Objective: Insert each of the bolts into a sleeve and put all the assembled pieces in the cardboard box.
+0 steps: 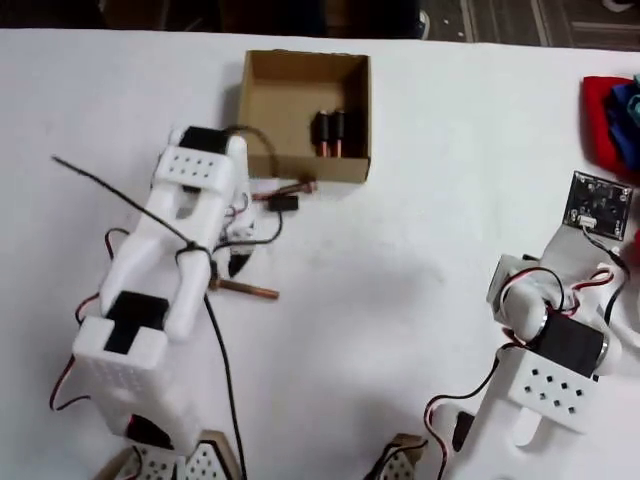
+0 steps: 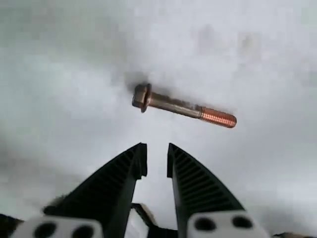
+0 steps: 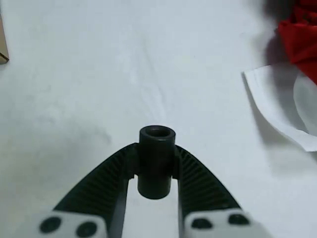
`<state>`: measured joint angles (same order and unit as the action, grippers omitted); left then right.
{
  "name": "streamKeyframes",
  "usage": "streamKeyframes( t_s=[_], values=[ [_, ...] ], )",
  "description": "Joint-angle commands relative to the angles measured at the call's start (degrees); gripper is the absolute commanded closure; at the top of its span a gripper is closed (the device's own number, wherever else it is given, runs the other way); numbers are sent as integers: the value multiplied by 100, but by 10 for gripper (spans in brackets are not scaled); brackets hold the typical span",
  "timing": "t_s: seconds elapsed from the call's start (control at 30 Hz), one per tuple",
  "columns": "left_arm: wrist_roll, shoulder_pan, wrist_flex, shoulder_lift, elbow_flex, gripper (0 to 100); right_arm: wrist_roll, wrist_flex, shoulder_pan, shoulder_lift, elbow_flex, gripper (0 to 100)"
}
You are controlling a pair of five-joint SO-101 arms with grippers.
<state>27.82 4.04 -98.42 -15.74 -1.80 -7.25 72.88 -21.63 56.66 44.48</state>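
A copper bolt (image 2: 183, 106) lies on the white table, just ahead of my left gripper (image 2: 156, 161), whose fingers stand a narrow gap apart with nothing between them. From above, that bolt (image 1: 245, 289) lies beside the left arm (image 1: 180, 250). Another bolt (image 1: 295, 187) lies next to the front wall of the cardboard box (image 1: 255, 100). Two assembled pieces (image 1: 330, 135) stand inside the box. My right gripper (image 3: 156, 168) is shut on a black sleeve (image 3: 156, 158), held upright with its bore showing. The right arm (image 1: 555, 350) is at the table's right side.
A red cloth (image 1: 610, 115) lies at the right edge, with a small circuit board (image 1: 598, 200) below it. White paper (image 3: 277, 109) lies under the cloth. Cables trail from the left arm across the table.
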Motion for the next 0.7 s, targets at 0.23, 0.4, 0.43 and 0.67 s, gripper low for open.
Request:
streamKeyframes(
  t_s=[0.23,0.4,0.43,0.67],
  values=[
    [2453,-18,1187,325,919,910,9,-66,40,180,-44,978],
    [2884,18,1512,325,1077,910,9,-66,40,180,-44,978],
    [2901,18,1530,325,1077,910,9,-66,40,180,-44,978],
    [2945,0,1565,18,1051,909,9,-66,40,180,-44,978]
  ],
)
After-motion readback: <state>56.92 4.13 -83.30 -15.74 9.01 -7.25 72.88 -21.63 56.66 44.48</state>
